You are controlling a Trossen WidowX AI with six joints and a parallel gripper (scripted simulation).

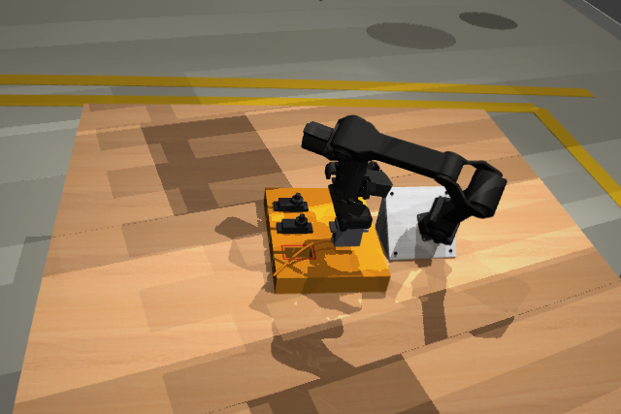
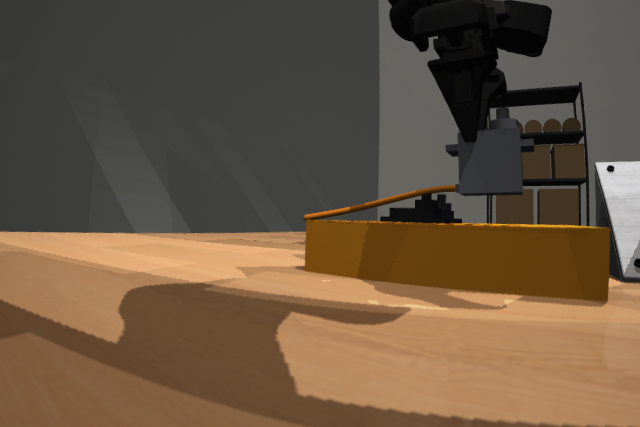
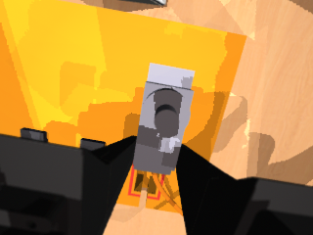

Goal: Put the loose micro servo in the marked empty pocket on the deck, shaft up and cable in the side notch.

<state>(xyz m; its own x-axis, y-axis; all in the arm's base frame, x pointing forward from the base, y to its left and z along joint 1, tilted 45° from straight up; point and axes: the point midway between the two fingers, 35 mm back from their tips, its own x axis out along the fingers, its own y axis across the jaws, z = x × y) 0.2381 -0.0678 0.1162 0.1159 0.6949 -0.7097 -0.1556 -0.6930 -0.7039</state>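
My gripper [image 1: 349, 227] [image 2: 469, 137] [image 3: 156, 145] is shut on the loose grey micro servo [image 1: 347, 238] [image 2: 491, 166] [image 3: 163, 129]. The servo is upright, shaft up, with a gap between it and the orange deck [image 1: 331, 284] [image 2: 465, 259] [image 3: 49, 29]. Its orange cable [image 1: 289, 261] [image 2: 382, 201] [image 3: 167, 197] runs left in the top and exterior views, across the pocket in the top view, to the deck's left edge. The red-outlined pocket [image 1: 301, 259] [image 3: 144, 197] is empty, left of the servo in the top view and below it in the wrist view.
Two black servos [image 1: 290, 205] [image 1: 294, 226] sit in the deck behind the marked pocket; they overlap as a dark shape behind the deck edge in the exterior view. The arm's pale metal base plate [image 1: 401, 204] [image 2: 620, 215] stands at the deck's right. A shelf is far back.
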